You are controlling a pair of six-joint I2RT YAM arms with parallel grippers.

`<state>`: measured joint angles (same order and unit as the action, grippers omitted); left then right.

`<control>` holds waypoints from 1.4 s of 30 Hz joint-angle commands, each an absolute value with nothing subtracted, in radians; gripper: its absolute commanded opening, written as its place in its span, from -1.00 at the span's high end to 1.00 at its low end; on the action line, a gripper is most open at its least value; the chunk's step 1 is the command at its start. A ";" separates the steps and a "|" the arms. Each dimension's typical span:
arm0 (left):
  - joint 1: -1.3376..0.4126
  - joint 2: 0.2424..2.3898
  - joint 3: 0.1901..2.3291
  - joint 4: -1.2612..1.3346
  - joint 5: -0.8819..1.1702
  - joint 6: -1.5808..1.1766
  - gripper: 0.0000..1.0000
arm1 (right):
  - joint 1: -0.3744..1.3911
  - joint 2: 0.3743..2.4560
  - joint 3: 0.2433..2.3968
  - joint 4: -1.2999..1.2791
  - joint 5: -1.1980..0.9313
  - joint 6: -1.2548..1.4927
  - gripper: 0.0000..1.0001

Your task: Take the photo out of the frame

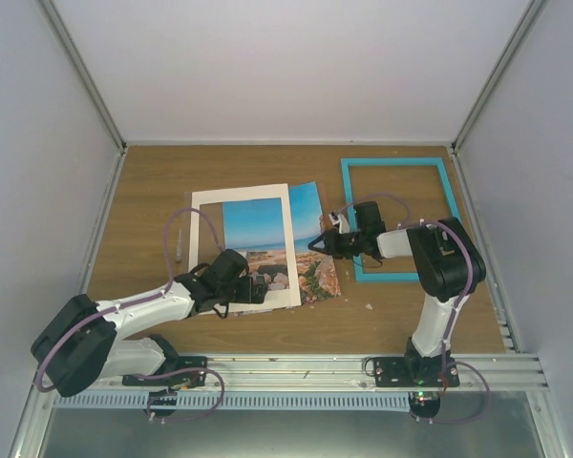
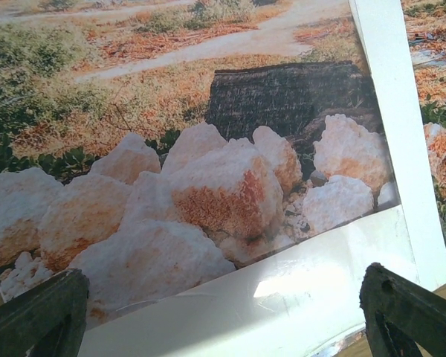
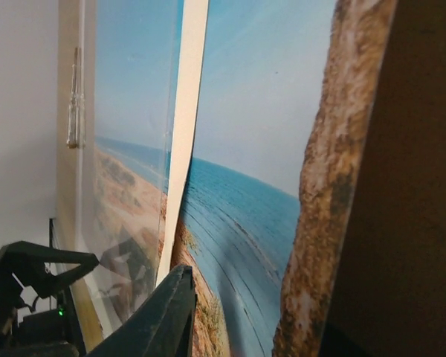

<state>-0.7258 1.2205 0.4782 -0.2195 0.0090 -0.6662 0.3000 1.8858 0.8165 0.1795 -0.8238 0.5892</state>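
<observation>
1. Photo lies flat on the table, left of centre. It is out of the frame and well apart from it.
2. Mat lies on top of the photo, askew. Its window shows sky, sea and rocks, and a strip of the print sticks out past its right side.
3. Frame lies face up to the right, with bare table showing through its opening.
4. Left pincer is released. Its fingers stand wide apart at the near border of the mat and grasp nothing.
5. Right pincer sits just beside the exposed right edge of the photo, turned on its side and low over the table. I cannot tell whether it is released or clenched: the wrist view shows one finger clearly and the overhead view is too small.
6. Step in hand, as I judge it: the removal from the frame is done, and only parting the photo from the mat is left.
7. Next move likely calls for the left pincer to pin or lift the mat while the right takes the exposed strip. The print is thin and flat, so the grip needs a low, shallow approach to avoid creasing.
</observation>
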 commanded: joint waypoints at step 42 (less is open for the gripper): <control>-0.658 0.997 0.501 -0.326 0.019 -0.665 -0.98 | 0.138 1.441 1.062 -0.578 -0.497 0.266 0.99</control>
<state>-0.6914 1.0328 0.5175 -0.3180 0.0250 -0.6846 0.1490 1.5146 1.0004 -0.4706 -0.5591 0.3092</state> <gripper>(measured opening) 0.990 0.019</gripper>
